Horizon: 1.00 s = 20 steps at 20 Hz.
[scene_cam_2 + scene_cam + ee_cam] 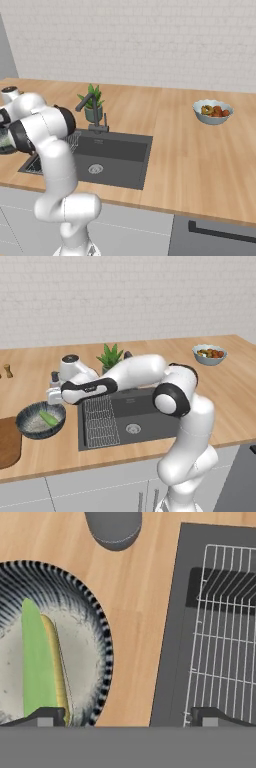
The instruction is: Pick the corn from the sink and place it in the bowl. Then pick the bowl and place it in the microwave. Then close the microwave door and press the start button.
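Risk first, biggest item down: counter point(235, 381) edge is sitting close below the bowl point(40, 419), so a one-sided rim pinch is likely tipping it or dragging it toward that edge (my read, not something shown). Sink point(131, 418) is lying just right of the bowl, and the wire rack point(101, 422) in its left half is a snag point if the hand is dropping on that side. In the hand view one fingertip point(47, 716) is hanging over the bowl's inside and the other over the rack, so the jaws are straddling rim and counter strip, not centred on the rim. Corn point(48, 418) is lying loose in the bowl, tilted across the pale inside; any tilt while lifting is probably rolling it out.

Pose: arm is reaching low and left from the base, forearm roughly level over the sink's left end, gripper point(54, 397) pointing down just above the bowl's right rim. Jaws are spread wide, gripping nothing.
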{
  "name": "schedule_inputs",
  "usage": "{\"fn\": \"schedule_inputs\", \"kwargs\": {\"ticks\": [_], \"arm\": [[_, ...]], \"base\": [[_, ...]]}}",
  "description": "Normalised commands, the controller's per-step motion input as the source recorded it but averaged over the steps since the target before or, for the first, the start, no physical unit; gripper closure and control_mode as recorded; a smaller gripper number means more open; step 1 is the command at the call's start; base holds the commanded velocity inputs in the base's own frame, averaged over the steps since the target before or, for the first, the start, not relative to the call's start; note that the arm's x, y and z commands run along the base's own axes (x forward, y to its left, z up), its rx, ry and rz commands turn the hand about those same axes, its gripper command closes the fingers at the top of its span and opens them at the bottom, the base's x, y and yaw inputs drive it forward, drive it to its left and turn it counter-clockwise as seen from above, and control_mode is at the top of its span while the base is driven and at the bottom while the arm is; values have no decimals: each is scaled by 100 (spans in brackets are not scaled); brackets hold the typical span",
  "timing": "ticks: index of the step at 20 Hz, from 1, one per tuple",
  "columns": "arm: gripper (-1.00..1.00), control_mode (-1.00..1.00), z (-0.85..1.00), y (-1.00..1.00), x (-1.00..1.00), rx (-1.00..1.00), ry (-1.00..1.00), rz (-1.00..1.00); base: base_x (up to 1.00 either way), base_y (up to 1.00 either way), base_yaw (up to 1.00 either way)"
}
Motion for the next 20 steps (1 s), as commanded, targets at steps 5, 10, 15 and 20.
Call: {"fn": "schedule_inputs", "kwargs": {"ticks": [5, 10, 15, 20], "arm": [[-100, -100, -9, 25, 28, 0, 13, 0], [-100, -100, -7, 20, 30, 0, 10, 0], [-100, -100, -29, 13, 15, 0, 0, 0], [-100, -100, -44, 11, 4, 0, 3, 0]], "base": [[0, 0, 0], [0, 0, 0], [0, 0, 0], [0, 0, 0]]}}
